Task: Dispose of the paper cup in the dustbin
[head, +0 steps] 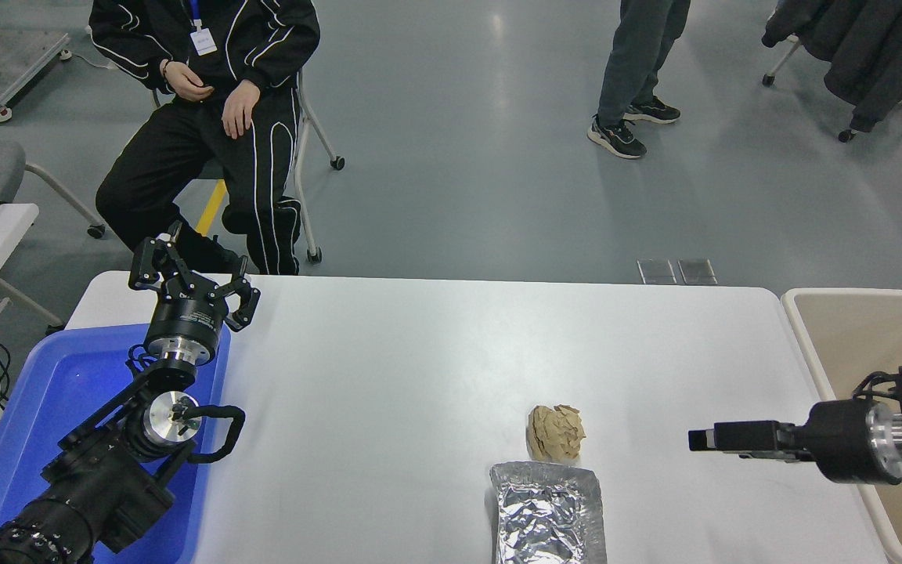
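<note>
The paper cup (555, 432) is a crumpled tan lump lying on the white table (420, 352), right of centre near the front. The cream-beige dustbin (866, 292) stands at the table's right end, and I see only part of it. My right gripper (703, 439) comes in from the right edge and points left, well higher than the cup and well to its right, above the table. I see it edge-on and nothing shows in it. My left gripper (193, 282) is open and empty, parked at the lower left.
A crinkled foil tray (549, 513) lies just in front of the cup, almost touching it. A blue plastic tray (28, 423) sits under the left arm. A person sits beyond the table's far left and another stands further back.
</note>
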You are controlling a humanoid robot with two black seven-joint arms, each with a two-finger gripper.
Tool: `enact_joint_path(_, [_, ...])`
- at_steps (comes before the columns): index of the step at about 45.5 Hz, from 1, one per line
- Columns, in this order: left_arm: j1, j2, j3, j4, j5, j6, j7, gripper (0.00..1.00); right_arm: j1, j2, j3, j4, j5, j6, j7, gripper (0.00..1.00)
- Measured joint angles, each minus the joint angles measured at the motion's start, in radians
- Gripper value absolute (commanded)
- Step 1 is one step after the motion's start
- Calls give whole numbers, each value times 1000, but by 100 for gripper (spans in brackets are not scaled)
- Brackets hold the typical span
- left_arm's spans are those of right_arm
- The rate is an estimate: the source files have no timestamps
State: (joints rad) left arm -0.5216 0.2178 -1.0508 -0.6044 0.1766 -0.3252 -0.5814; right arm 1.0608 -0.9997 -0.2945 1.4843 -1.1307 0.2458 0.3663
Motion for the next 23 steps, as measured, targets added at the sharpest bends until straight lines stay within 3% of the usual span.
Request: enact_joint_path(23, [0,0,0,0,0,0,0,100,-101,221,6,-94,-33,-35,-3,99])
